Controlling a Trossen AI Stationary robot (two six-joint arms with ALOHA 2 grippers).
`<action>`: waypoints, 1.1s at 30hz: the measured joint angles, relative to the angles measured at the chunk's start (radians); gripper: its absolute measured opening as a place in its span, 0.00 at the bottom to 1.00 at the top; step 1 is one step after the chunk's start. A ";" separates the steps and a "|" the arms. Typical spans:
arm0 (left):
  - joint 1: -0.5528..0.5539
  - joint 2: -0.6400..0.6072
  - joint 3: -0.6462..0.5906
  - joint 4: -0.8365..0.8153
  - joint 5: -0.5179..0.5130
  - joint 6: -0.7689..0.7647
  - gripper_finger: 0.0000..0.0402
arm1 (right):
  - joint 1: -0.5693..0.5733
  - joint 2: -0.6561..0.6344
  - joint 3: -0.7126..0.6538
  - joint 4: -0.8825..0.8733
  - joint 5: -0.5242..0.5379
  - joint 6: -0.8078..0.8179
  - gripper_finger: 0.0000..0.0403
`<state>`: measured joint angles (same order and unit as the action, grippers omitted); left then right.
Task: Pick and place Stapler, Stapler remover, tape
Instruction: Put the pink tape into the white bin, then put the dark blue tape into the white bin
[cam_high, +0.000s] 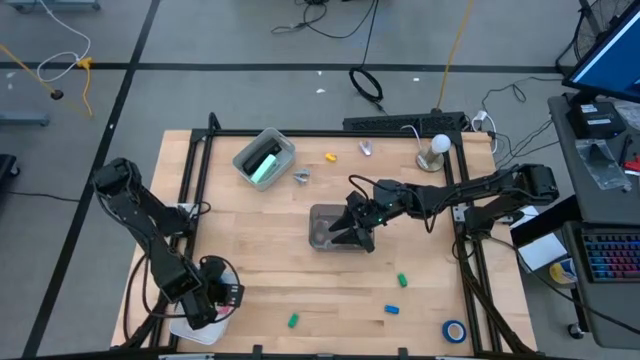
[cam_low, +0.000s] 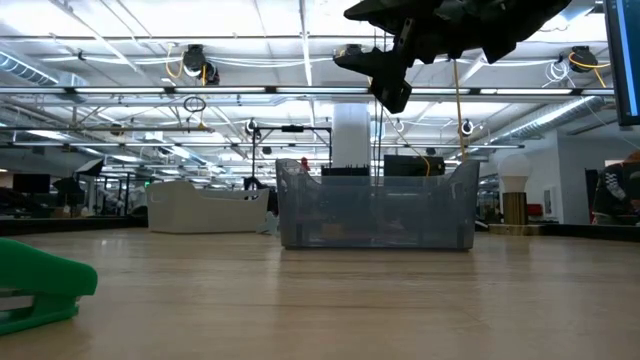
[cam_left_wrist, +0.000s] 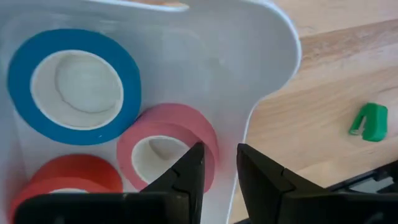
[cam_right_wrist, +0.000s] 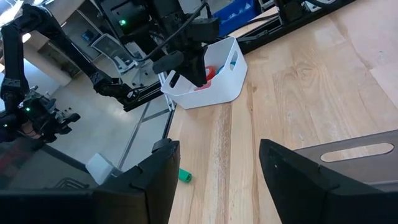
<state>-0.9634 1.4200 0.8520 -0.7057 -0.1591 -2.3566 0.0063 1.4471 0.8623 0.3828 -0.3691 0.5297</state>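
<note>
Left wrist view: you've got the left gripper (cam_left_wrist: 217, 171) narrowly parted over tape rolls (cam_left_wrist: 168, 146) in the white bin (cam_left_wrist: 273, 56); right gripper (cam_high: 352, 228) open, empty, over the clear tray (cam_high: 322, 215). Stapler (cam_high: 263, 165) binned, one blue tape (cam_high: 454, 330) left.

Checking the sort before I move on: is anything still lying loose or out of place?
One blue tape roll lies alone at the table's near right corner, while three rolls sit in the white bin under the left gripper.

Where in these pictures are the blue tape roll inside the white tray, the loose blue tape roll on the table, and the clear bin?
blue tape in the tray (cam_left_wrist: 25, 74), left wrist view, its blue outer band.
loose blue tape (cam_high: 455, 330), high view, its ring.
clear bin (cam_low: 375, 215), low view, its front wall.
</note>
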 joint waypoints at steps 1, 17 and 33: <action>0.000 0.009 0.000 0.007 0.000 0.000 0.23 | 0.000 0.000 0.000 0.000 0.000 0.000 0.53; 0.000 -0.011 0.020 -0.037 -0.037 -0.032 0.23 | 0.000 0.000 0.000 -0.007 -0.008 0.000 0.53; 0.000 -0.041 0.152 -0.161 -0.771 0.226 0.23 | 0.024 -0.386 0.001 -0.884 -0.215 -0.006 0.53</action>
<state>-0.9634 1.3792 1.0039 -0.8663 -0.9303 -2.1302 0.0304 1.0616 0.8631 -0.5015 -0.5840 0.5239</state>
